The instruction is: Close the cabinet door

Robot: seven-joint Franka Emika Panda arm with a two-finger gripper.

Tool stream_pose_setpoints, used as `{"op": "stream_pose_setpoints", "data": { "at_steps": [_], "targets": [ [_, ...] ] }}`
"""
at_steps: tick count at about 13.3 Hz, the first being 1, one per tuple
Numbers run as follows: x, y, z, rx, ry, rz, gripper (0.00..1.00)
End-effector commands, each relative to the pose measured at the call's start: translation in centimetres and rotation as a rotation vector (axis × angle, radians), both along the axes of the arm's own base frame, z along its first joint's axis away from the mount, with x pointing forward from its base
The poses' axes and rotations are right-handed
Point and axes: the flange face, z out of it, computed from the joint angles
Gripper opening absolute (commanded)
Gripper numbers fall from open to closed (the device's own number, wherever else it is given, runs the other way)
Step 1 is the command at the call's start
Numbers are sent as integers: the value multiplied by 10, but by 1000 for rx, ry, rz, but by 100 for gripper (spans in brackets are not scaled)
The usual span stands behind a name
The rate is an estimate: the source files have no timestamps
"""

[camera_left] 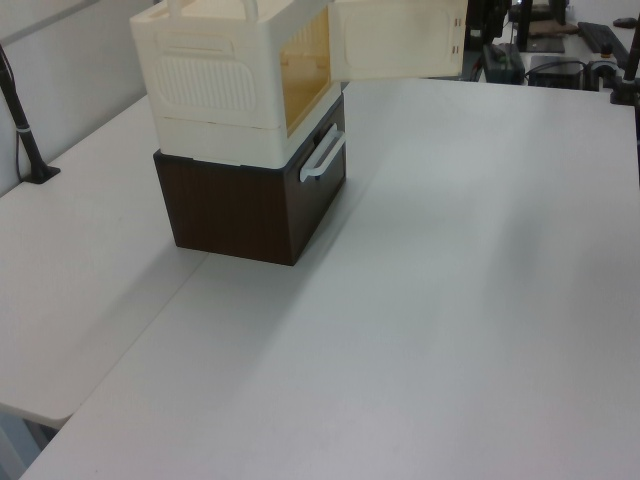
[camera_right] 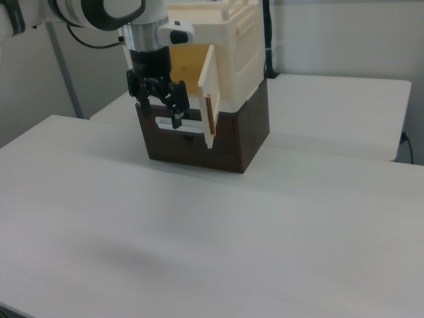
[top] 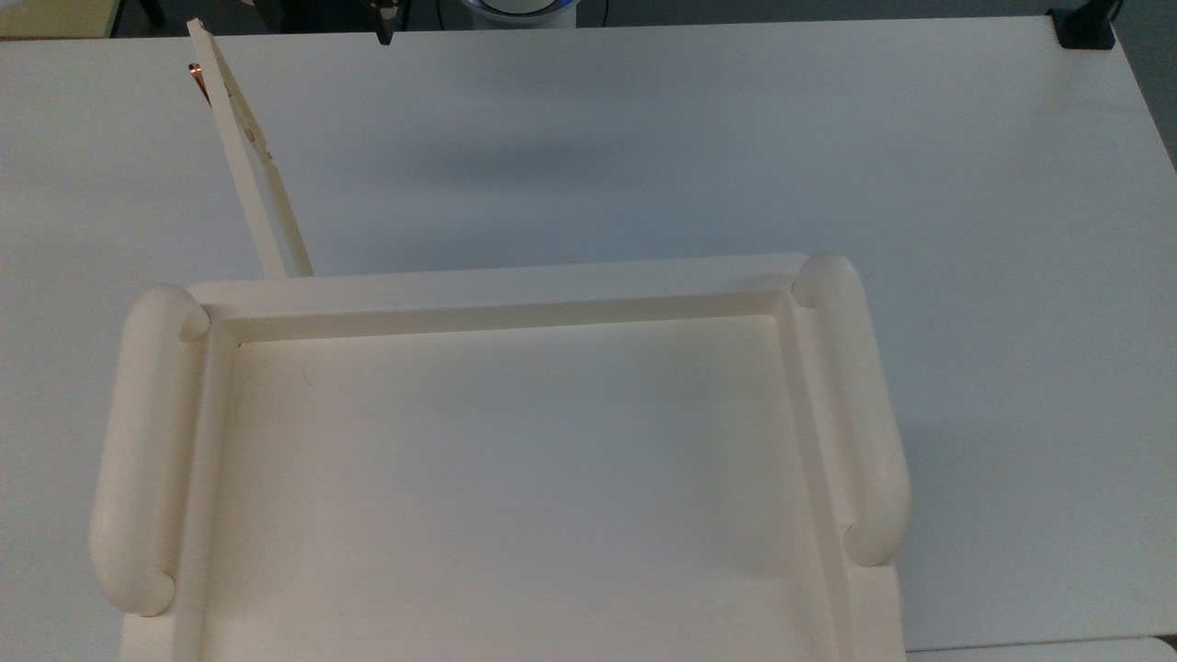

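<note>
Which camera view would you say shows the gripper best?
The right view: the gripper shows whole, open, beside the open cabinet door. The top view catches one dark tip at its upper edge. In the left view, dark parts behind the door cannot be told apart.
</note>
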Motion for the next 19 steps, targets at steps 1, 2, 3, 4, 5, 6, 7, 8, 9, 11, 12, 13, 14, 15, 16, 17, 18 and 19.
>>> {"op": "stream_pose_setpoints", "data": {
  "at_steps": [1, 2, 3, 4, 5, 6, 7, 8, 9, 11, 12, 13, 14, 15, 16, 17, 18, 19],
  "targets": [
    [-3, 2, 5, -13, -20, 107, 72],
    [-5, -1, 6, -14, -24, 179, 52],
    [-6, -5, 7, -16, -28, 247, 34],
    [-8, -14, 8, -18, -33, 295, 20],
    [-10, -25, 9, -23, -36, 348, 11],
    [-13, -40, 9, -27, -39, 408, 4],
    [-17, -56, 9, -46, -38, 455, 3],
    [-22, -75, 9, -69, -30, 489, 0],
    [-27, -91, 9, -82, -24, 542, 0],
    [-12, -99, 11, -162, -97, 703, 0],
    [0, -102, 2, -199, -114, 772, 0],
    [10, -105, -5, -224, -121, 811, 0],
    [27, -105, -13, -278, -167, 844, 1],
    [39, -104, -15, -321, -214, 849, 1],
    [47, -99, -14, -355, -251, 861, 1],
    [49, -94, -13, -356, -255, 887, 2],
    [50, -79, -10, -345, -259, 935, 3],
    [50, -62, -13, -296, -241, 970, 3]
  ]
}}
